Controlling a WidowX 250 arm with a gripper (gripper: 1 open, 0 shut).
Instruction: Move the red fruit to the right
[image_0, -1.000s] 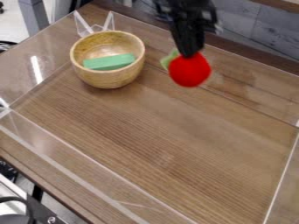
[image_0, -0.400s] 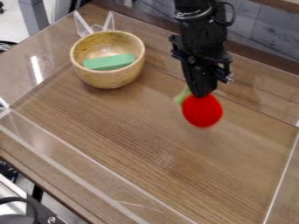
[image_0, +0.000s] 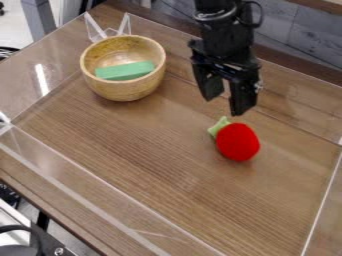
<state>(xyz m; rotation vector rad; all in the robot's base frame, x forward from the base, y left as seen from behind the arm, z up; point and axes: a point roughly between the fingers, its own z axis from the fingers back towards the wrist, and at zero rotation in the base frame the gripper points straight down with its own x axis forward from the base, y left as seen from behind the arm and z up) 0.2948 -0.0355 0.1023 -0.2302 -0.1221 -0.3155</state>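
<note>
One red fruit (image_0: 238, 142) on table (image_0: 134, 150) (green top up-left), one open claw (image_0: 227, 92) above

I see my black gripper (image_0: 227, 94) pointing steeply downward from the arm above, its jaws spread apart and holding nothing.

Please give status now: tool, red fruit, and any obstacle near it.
Tool open, above the fruit, apart from it. Red fruit lying free on the table, right of the wooden bowl. Nothing close around it.
</note>
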